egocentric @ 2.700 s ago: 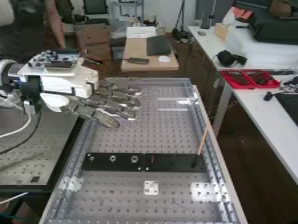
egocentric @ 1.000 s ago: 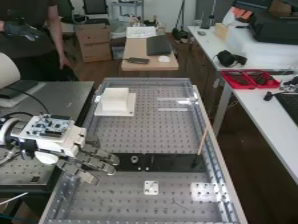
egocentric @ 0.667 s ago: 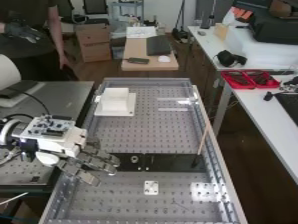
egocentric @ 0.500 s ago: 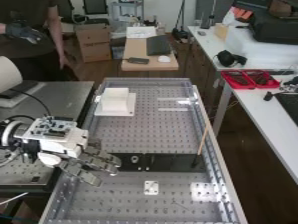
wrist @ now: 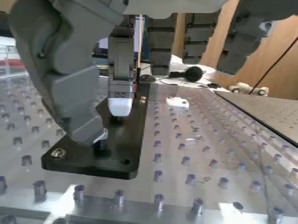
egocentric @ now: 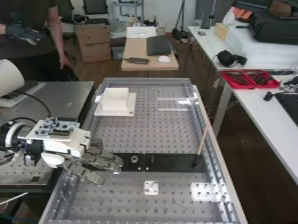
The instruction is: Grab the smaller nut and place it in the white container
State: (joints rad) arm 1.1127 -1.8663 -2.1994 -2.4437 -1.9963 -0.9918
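At the arm-side end of the flat black bar (egocentric: 174, 162), low on the perforated bench (egocentric: 146, 135), the hand (egocentric: 67, 145) hangs with its fingers (wrist: 121, 84) apart from the thumb (wrist: 74, 102); I note nothing clamped. Thumb tip is close beside a short dark post (wrist: 100, 146); contact: cannot tell. Smaller nut: probably at that end, by the thumb tip, but I cannot fix its exact spot. A round metal part (wrist: 58, 153) lies near the bar's corner, identity uncertain. Bearing (egocentric: 134, 159) stands just beyond the fingertips. White container (egocentric: 115, 104) is well apart, farther up the bench.

Risks, as judged from here. A closing finger may knock a neighbouring part, the row being tight. A pinch set too high may slip off so small a nut; one set too low may jam on the bar. A tilted lift could bind on the post. A weak hold might drop it en route.

Writing: none legible on container, bar or hand.
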